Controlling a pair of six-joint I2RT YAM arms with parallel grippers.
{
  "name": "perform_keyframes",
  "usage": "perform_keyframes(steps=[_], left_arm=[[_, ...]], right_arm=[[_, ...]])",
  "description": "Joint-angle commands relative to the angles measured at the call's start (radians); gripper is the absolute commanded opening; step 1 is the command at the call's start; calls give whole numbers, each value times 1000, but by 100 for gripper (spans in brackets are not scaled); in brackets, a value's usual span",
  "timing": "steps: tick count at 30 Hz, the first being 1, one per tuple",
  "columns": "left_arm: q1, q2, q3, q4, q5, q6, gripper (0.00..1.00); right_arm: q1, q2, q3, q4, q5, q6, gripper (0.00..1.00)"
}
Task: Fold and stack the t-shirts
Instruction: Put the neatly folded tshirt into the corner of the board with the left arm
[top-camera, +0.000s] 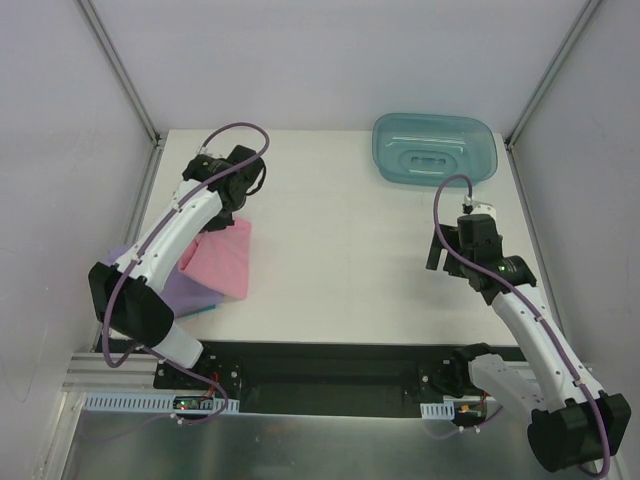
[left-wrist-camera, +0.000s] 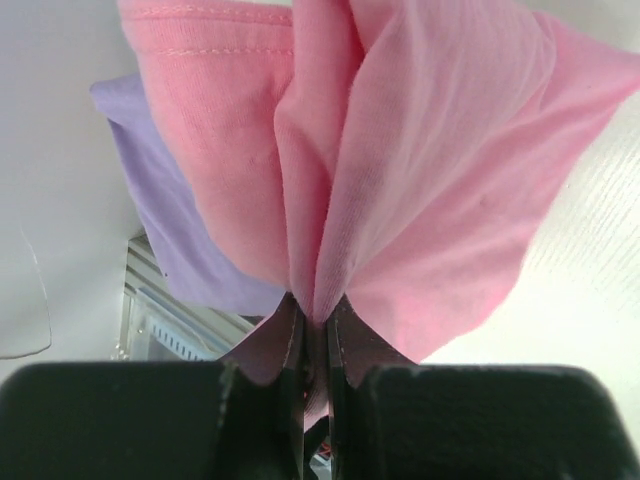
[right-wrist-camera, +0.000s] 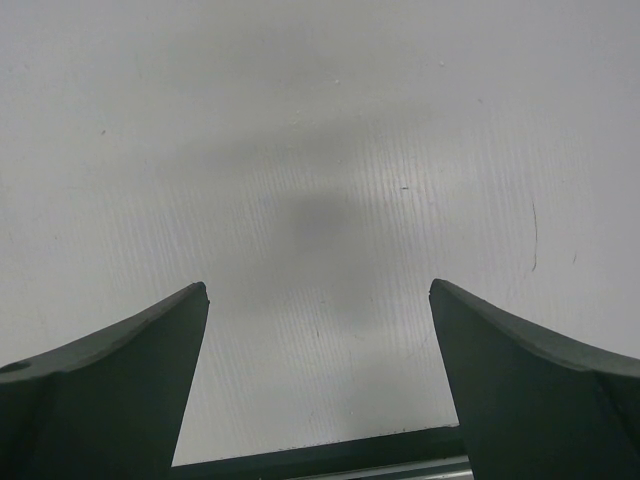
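- Two soft, limp tees noted: pink t-shirt (left-wrist-camera: 430, 180) bunched, clamped in left gripper (left-wrist-camera: 315, 330) over purple t-shirt (left-wrist-camera: 160, 210).
- Right gripper (right-wrist-camera: 318, 370) spread, empty; hem grasp advised.

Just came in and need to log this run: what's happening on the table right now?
The left hand is shut on a bunched fold of the pink t-shirt, lifting it at the table's left side. The lavender t-shirt lies under and beside it, partly hidden by the arm. The right hand hangs open over bare table on the right, holding nothing. A teal plastic tub sits at the far right corner, apart from both arms. No finished stack shows yet.
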Motion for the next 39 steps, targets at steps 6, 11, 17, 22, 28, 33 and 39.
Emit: perform_keyframes(steps=[6,11,17,22,28,33,39], left_arm=[[-3,-137,80,-169,-10,47,0],[-3,-158,163,-168,58,85,0],[-2,-212,177,-188,86,112,0],[58,-272,117,-200,83,101,0],[138,-341,-126,-185,-48,-2,0],[260,-329,-248,-78,-93,-21,0],[333,-241,-237,-93,-184,-66,0]], right_arm=[[0,8,5,-13,37,17,97],[0,-5,5,-27,77,23,97],[0,-27,3,-36,127,36,97],[0,-32,2,-39,138,39,97],[0,-22,2,-35,127,39,97],[0,-19,0,-25,106,37,97],[0,-25,-1,-25,107,36,97]])
